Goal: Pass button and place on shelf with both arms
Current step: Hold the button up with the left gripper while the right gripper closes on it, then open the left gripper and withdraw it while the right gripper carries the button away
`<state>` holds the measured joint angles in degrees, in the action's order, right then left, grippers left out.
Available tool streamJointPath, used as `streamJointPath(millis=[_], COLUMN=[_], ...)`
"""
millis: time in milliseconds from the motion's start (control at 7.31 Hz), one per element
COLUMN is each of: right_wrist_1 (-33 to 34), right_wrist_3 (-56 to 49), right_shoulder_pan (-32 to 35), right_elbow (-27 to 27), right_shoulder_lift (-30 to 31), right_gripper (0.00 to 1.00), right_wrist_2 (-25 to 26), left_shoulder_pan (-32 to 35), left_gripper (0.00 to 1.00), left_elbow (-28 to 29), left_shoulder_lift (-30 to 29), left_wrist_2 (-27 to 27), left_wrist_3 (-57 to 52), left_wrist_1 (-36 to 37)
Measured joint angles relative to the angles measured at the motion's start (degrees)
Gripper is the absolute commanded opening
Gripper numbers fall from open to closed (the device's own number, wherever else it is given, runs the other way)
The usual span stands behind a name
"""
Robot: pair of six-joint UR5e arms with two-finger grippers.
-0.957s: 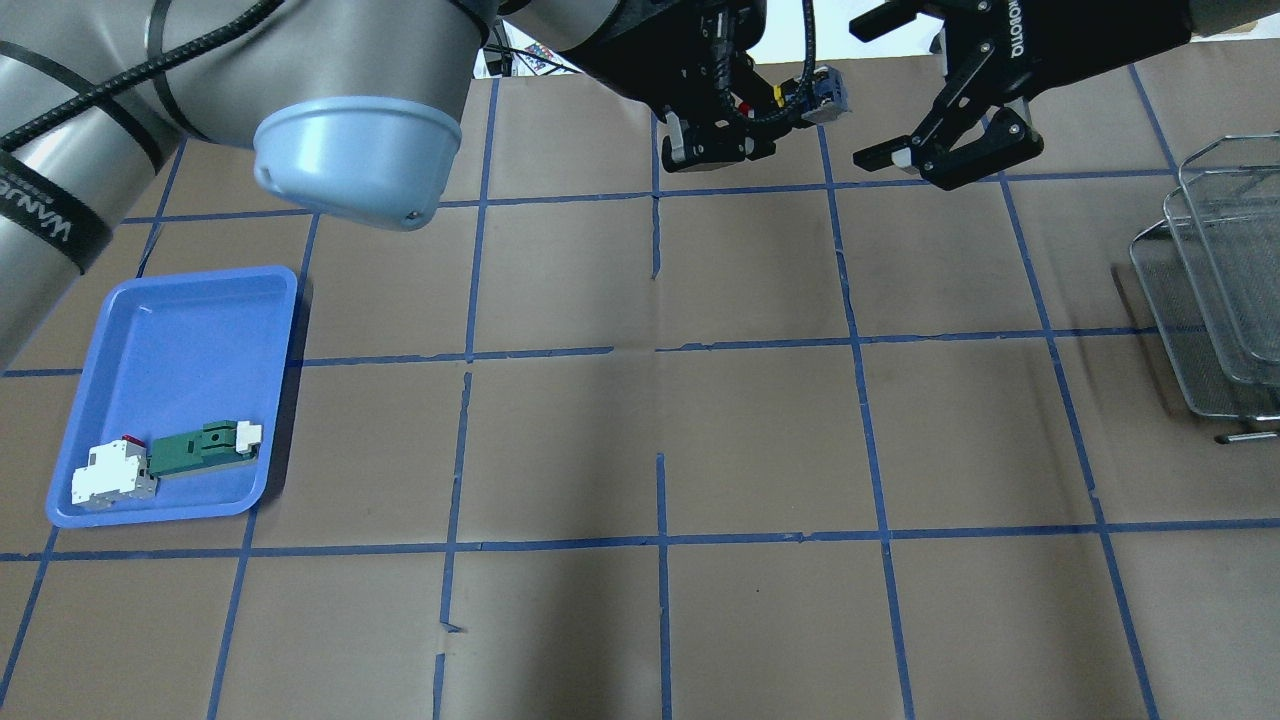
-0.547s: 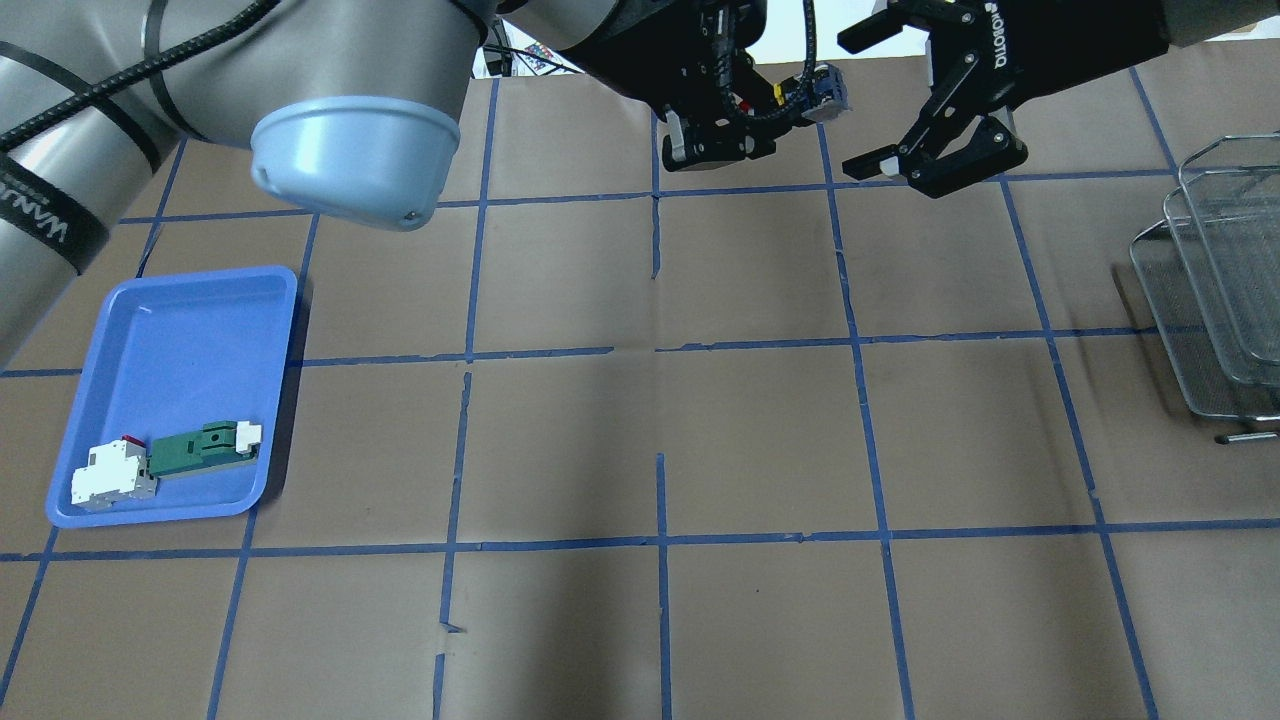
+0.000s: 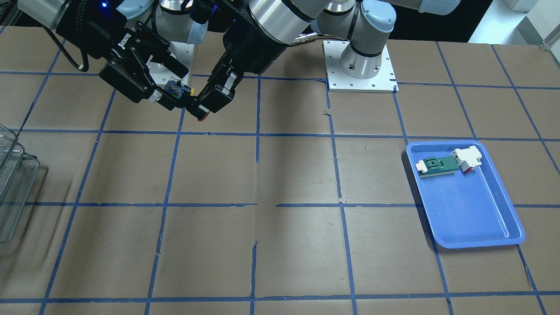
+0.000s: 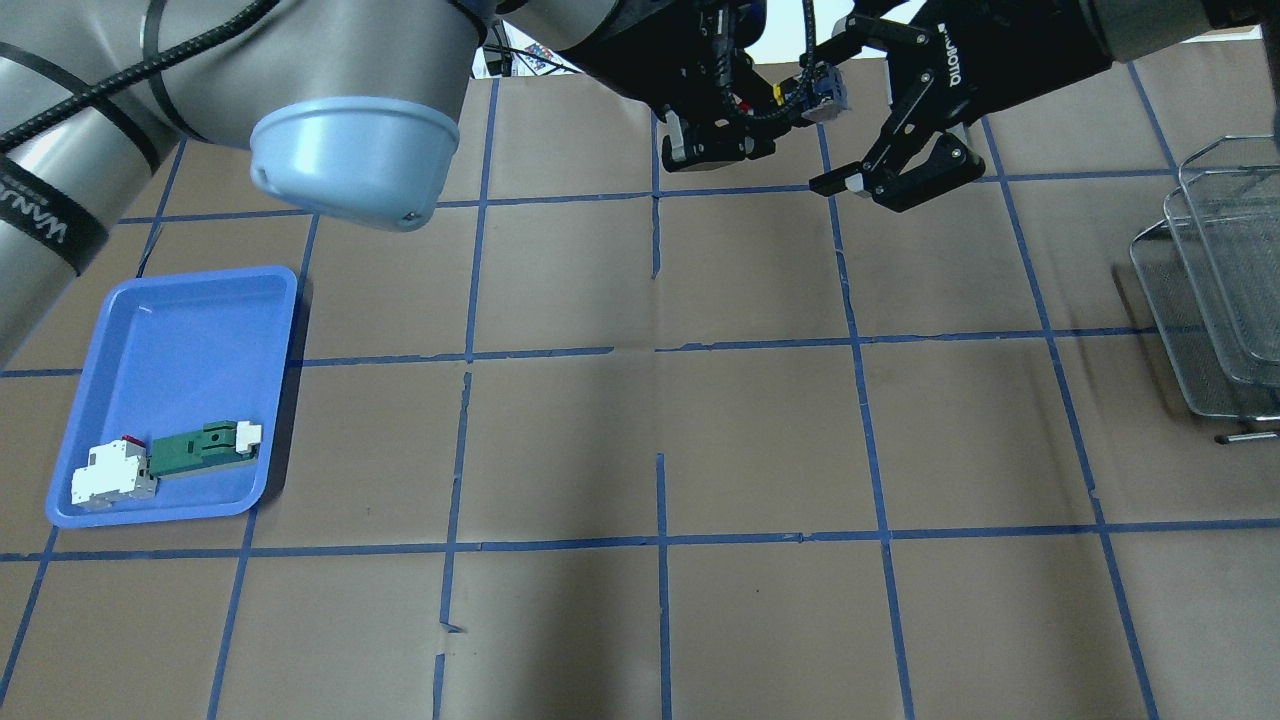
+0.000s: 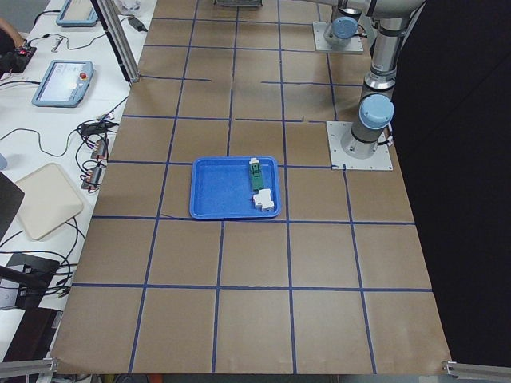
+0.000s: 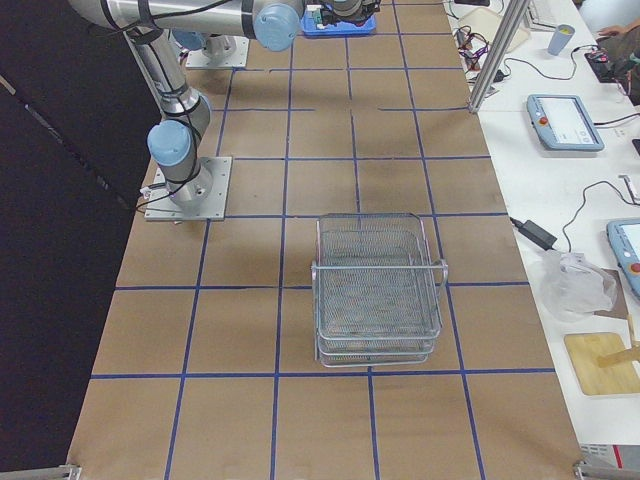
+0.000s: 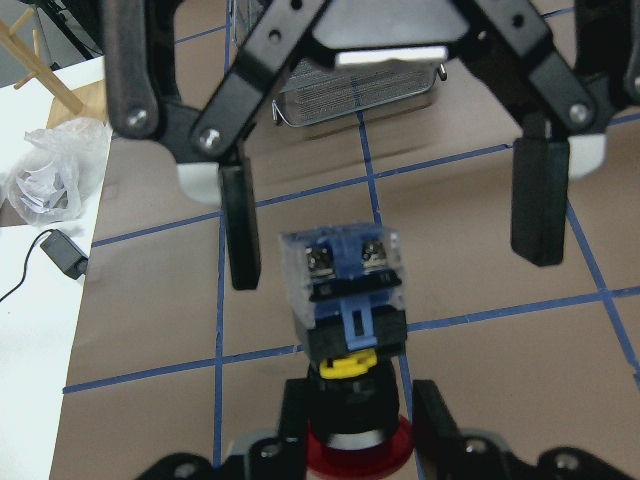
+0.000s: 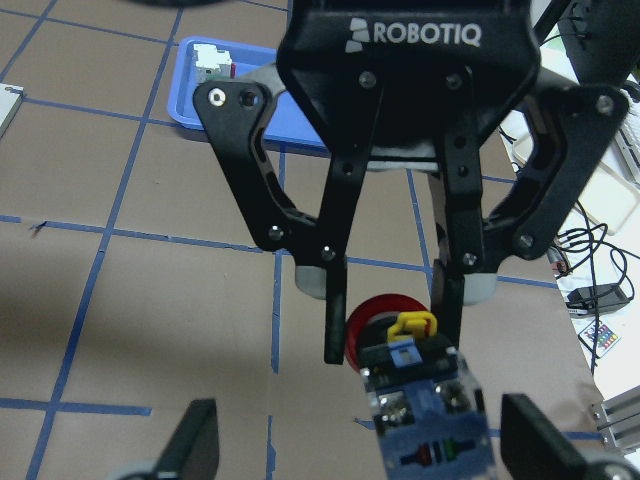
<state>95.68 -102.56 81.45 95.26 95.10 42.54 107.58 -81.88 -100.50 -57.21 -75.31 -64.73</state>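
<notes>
My left gripper (image 4: pixel 748 108) is shut on the button (image 4: pixel 818 88) by its red cap and black-yellow collar. It holds the button in the air over the far middle of the table, with the blue-grey block pointing at my right gripper. My right gripper (image 4: pixel 838 105) is open, one finger on each side of the block and not touching it. In the left wrist view the button (image 7: pixel 345 290) stands between the right gripper's fingers (image 7: pixel 240 225). In the right wrist view the block (image 8: pixel 420 420) sits between my open fingers. The shelf (image 4: pixel 1220 300) stands at the right edge.
A blue tray (image 4: pixel 180 330) at the left holds a green-and-white connector (image 4: pixel 205 447) and a white part (image 4: pixel 112 475). The shelf (image 6: pixel 378 290) has several mesh tiers. Brown paper with a blue tape grid covers the table.
My right gripper has moved left toward the button, still open; its fingers now straddle the block. My left gripper and the button have stayed in place.
</notes>
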Motion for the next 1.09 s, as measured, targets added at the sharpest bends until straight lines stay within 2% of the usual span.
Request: streamJointPath(millis=[137, 274, 684, 821, 957, 1094], right_wrist_1=[0.26, 0.99, 3.07, 3.28, 3.36, 3.39], right_wrist_3=[-0.12, -0.28, -0.52, -0.55, -0.59, -0.59], right_shoulder_pan=[0.13, 0.17, 0.2, 0.2, 0.2, 0.21], right_elbow=[-0.14, -0.37, -0.65, -0.68, -0.69, -0.69], right_shoulder_lift=[-0.03, 0.0, 0.3, 0.32, 0.32, 0.32], right_gripper=[0.53, 0.3, 0.19, 0.16, 0.15, 0.14], right_wrist_2=[-0.05, -0.07, 0.1, 0.2, 0.28, 0.32], left_shoulder_pan=[0.0, 0.0, 0.0, 0.0, 0.0, -0.01], left_gripper=[0.0, 0.0, 0.0, 0.59, 0.77, 1.0], left_elbow=[0.02, 0.04, 0.06, 0.09, 0.1, 0.08], left_shoulder_lift=[-0.02, -0.03, 0.06, 0.17, 0.37, 0.67], left_wrist_2=[-0.01, -0.01, -0.01, -0.05, -0.15, -0.24], left_wrist_3=[0.07, 0.12, 0.32, 0.36, 0.38, 0.41], left_wrist_1=[-0.01, 0.01, 0.01, 0.0, -0.21, -0.73])
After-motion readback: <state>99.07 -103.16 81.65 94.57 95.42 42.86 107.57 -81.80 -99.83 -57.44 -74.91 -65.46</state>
